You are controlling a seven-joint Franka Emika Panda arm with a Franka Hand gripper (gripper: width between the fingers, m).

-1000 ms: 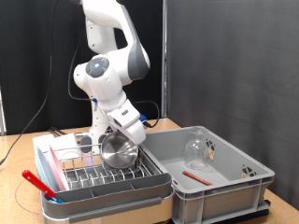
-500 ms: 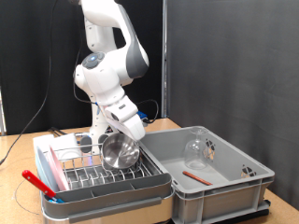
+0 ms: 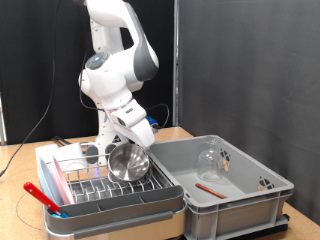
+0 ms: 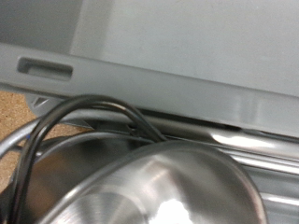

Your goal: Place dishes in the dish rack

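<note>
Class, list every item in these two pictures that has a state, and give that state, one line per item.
Steel bowl: tilted, over the rack, at the hand.
Hand: low over the rack, at the bowl; fingers hidden.
Dish rack: upright in its tray, pink plate standing in it.
Clear glass: in the grey bin.
Red stick: lying flat on the bin floor.

exterior view faces the arm frontally; wrist view hugs steel bowl (image 4: 159, 191).
</note>
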